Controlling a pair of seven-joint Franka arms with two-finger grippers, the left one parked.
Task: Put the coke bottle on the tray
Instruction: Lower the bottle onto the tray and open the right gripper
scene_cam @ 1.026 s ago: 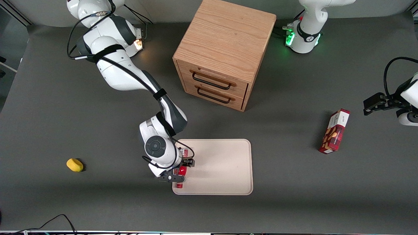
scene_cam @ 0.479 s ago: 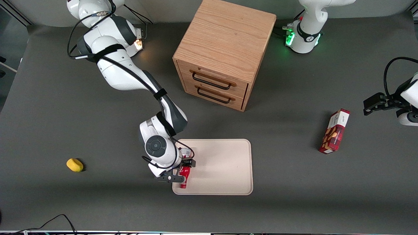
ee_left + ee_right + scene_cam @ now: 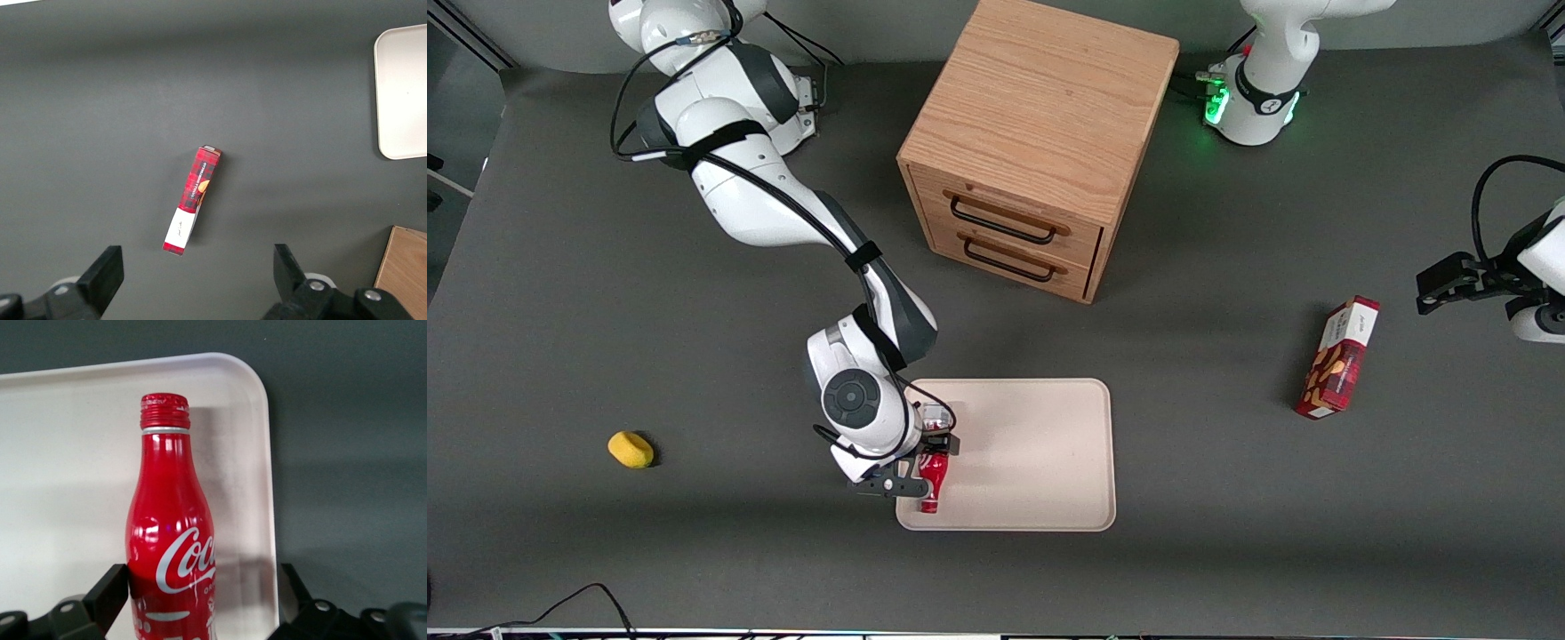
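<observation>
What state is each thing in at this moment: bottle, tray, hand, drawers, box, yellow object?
coke bottle: lying on the tray near a corner, between the fingers
tray: flat on the table, holding only the bottle
hand: low over the tray, open around the bottle
drawer cabinet: both drawers closed
snack box: lying on the table
yellow object: resting on the table

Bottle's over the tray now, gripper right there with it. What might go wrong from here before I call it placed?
1. The slim red coke bottle with its red cap lies close to a rounded corner of the flat pale beige tray, so it may roll against the low rim or over it.
2. The right arm's gripper has open fingers either side of the bottle; one looks to be against it, so a sideways retreat might drag it.
</observation>
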